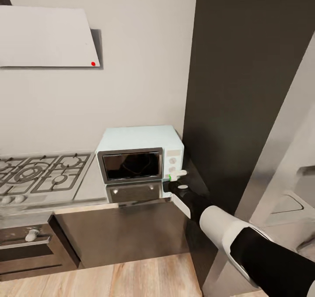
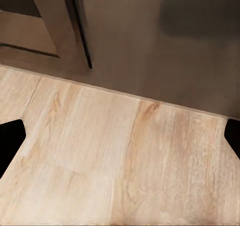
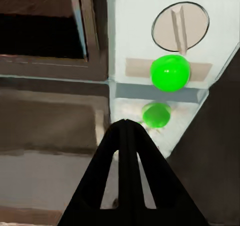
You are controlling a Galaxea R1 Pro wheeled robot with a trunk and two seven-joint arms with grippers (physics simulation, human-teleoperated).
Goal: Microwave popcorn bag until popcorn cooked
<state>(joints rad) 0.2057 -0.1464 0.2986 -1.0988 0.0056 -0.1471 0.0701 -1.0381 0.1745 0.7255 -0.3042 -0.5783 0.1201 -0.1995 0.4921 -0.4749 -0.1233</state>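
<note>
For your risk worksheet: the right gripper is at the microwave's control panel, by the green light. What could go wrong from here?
1. The right gripper, fingers together, sits just below the green light; pushing off target could nudge the knob instead.
2. The microwave sits near the countertop edge; a hard push might shift it.
3. Nothing clearly shows a bag behind the dark door glass; heating may be pointless.

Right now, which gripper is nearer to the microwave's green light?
Right. The right gripper, jaws closed, is just before the green light. The left wrist view faces wood floor by the cabinets.
</note>
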